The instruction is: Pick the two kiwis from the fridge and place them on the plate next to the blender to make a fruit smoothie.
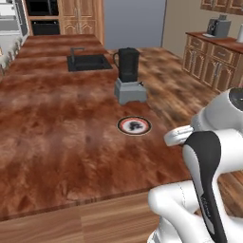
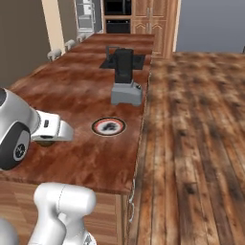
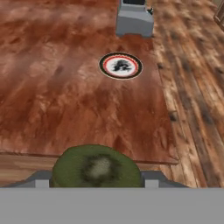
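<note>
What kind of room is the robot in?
It looks like a kitchen: a long wooden counter with a dark sink set in it, a blender standing beside a small plate, and a built-in oven at the far wall.

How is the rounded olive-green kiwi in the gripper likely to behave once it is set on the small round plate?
The rounded olive-green kiwi looks cut in half with a flat side, so it is unlikely to roll. The small round plate appears flat with a low rim. The gripper appears closed around it, so it likely holds firm.
</note>
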Available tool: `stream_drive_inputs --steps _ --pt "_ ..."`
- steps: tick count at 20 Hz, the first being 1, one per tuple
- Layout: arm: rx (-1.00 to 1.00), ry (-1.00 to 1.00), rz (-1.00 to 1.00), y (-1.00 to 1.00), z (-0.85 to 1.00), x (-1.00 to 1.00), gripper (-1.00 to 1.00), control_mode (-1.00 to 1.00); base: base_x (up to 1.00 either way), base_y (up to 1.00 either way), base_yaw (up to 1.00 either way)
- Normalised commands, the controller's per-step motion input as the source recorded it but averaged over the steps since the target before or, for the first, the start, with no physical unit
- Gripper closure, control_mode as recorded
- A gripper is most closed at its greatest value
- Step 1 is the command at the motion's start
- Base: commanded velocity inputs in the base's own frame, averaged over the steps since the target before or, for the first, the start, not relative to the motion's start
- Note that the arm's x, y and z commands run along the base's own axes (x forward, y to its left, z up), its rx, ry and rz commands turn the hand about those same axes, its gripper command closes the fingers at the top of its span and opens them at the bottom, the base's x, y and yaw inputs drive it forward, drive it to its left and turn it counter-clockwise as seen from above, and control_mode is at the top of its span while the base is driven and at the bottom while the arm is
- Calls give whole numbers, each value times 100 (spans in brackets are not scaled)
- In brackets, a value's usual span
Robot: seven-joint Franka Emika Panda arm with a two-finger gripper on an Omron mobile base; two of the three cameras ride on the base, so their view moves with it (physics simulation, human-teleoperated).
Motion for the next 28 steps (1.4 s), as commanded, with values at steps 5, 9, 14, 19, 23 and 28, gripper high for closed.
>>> stream_drive_inputs --steps 5,9,14,19,23,28 --pt "0 17 -3 -7 -8 77 100 -100 17 -2 0" --pt "1 25 -8 -2 -11 100 100 -100 0 0 0" --pt "0 21 -4 0 -38 100 100 -100 0 0 0" --pt "0 7 -3 -5 -80 100 100 -100 0 0 0" --pt "0 4 -3 0 -74 100 100 -100 0 0 0" --pt "0 12 -5 0 -20 100 100 -100 0 0 0"
